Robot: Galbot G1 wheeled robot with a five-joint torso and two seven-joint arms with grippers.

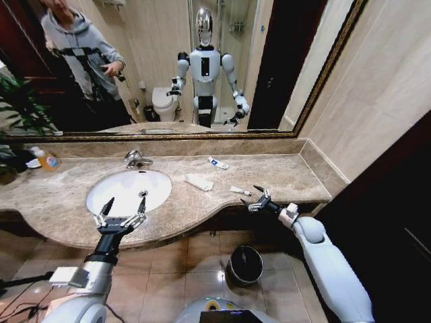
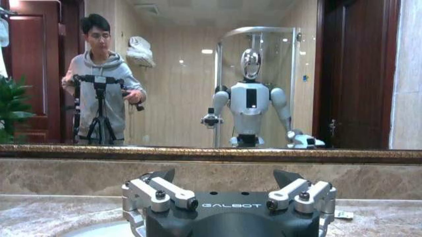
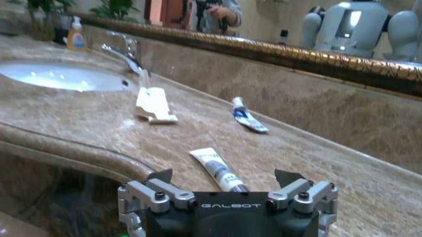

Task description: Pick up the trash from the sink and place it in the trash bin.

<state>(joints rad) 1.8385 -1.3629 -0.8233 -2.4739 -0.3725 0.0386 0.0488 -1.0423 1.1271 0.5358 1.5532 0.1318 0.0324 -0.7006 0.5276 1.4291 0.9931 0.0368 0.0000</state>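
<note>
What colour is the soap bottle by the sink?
Orange-yellow with a white top; the soap bottle shows best in the right wrist view.

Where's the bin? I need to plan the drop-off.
In the head view the bin stands on the tiled floor below the counter edge, right of the sink and below the right tool.

White sink (beige marble counter)

You were working in a bathroom: a white oval sink with a chrome faucet sat left of centre in a beige marble counter. Above it, a gilt-framed mirror reflected a toilet and glass shower.
</note>
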